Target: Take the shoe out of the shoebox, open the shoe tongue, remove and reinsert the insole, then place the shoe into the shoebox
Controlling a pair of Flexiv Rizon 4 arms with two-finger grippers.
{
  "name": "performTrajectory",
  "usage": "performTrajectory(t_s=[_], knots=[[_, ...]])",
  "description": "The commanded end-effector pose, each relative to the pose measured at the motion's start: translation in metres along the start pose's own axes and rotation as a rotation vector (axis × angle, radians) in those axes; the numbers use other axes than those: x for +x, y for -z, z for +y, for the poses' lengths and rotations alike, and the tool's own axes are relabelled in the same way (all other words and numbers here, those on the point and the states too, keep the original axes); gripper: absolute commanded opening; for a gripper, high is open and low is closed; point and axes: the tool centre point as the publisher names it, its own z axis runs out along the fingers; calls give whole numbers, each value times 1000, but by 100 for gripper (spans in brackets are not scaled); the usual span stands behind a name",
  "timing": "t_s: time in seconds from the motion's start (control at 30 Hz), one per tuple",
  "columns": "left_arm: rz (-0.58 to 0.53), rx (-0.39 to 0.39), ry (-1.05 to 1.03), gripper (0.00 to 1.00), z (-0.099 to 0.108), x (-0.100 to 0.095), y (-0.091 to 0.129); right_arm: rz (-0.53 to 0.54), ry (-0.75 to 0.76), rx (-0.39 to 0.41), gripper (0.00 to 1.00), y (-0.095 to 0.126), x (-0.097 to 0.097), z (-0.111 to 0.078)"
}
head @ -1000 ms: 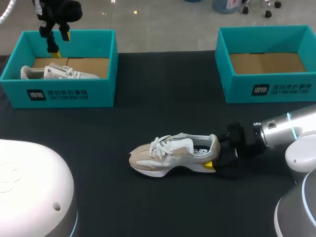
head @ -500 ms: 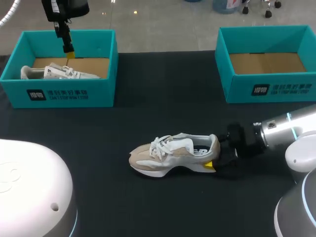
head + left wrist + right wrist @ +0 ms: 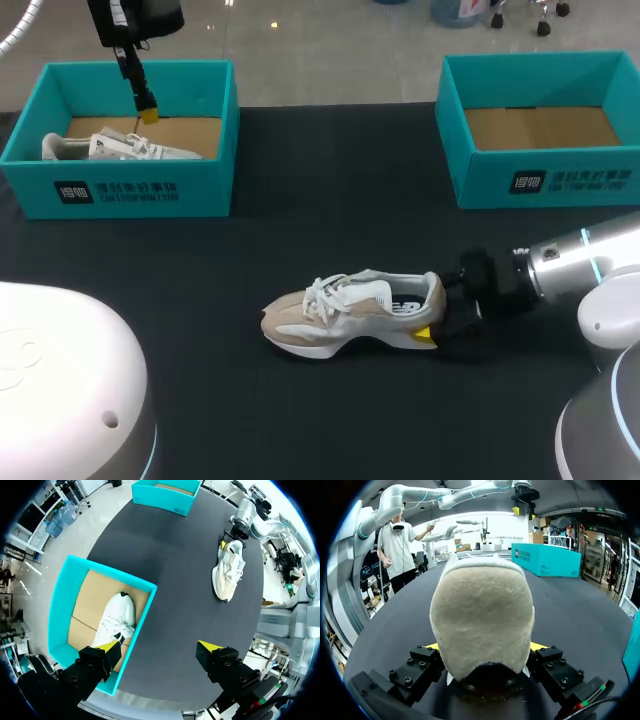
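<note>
shoe [image 3: 350,312] in right jaws | second shoe [image 3: 125,148] boxed | shoeboxes [image 3: 205,185]: 2 | left jaws wide

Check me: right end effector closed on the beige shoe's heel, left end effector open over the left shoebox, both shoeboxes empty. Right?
Not quite. Only the right shoebox is empty; the left shoebox holds a white shoe, clear in the head view. The rest stands: right end effector closed on the beige shoe's heel, left end effector open over that box.
</note>
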Motion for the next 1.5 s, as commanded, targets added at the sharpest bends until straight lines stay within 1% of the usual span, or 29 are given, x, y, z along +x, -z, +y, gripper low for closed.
performTrajectory(t_s=[0.03, 0.07, 0.13, 0.17, 0.2, 0.27, 0.37, 0.4, 0.43, 0.47, 0.57, 0.63, 0.7, 0.73, 0.83, 0.9, 1.13, 1.27, 1.37, 1.5], knots=[[-19, -75, 135, 100, -12, 20, -1, -2, 0, 4, 0, -1, 1, 1], [-11, -69, 159, 100, -12, 26, -2, -2, 0, 4, 0, -1, 1, 1], [-38, -91, 230, 100, -14, 37, -5, -2, 0, 4, 0, -1, 1, 1], [-2, -78, 249, 100, -14, 42, -5, -2, 0, 4, 0, -1, 1, 1], [-17, -87, 281, 100, -15, 47, -7, -2, 0, 4, 0, -1, 1, 1], [-9, -83, 332, 100, -18, 57, -9, -2, 0, 4, 0, -1, 1, 1], [-54, -92, 399, 100, -26, 74, -12, -2, 0, 4, 0, -1, 1, 1], [-51, -70, 436, 100, -27, 78, -12, -2, 0, 4, 0, -1, 1, 1], [-76, -78, 438, 100, -30, 84, -12, -2, 0, 4, 0, -1, 1, 1], [-90, -67, 477, 100, -32, 88, -11, -2, 0, 4, 0, -1, 1, 1], [-69, -36, 530, 100, -38, 100, -10, -2, 0, 4, 0, -1, 1, 1], [-97, -26, 560, 100, -44, 111, -12, -2, 0, 4, 0, -1, 1, 1], [-102, -16, 576, 100, -50, 122, -14, -2, 0, 4, 0, -1, 1, 1], [-86, -11, 584, 100, -53, 127, -16, -2, 0, 4, 0, -1, 1, 1], [-75, -12, 584, 100, -64, 142, -24, -2, 0, 4, 0, -1, 1, 1], [-61, -8, 606, 100, -69, 149, -29, -2, 0, 4, 0, -1, 1, 1], [-88, -45, 628, 100, -90, 175, -47, -2, 0, 4, 0, -1, 1, 1], [-86, -61, 627, 100, -102, 187, -63, -2, 0, 4, 0, -1, 1, 1], [-98, -73, 619, 100, -111, 200, -74, -2, 0, 4, 0, -1, 1, 1], [-145, -99, 574, 100, -123, 219, -89, -2, 0, 4, 0, -1, 1, 1]])
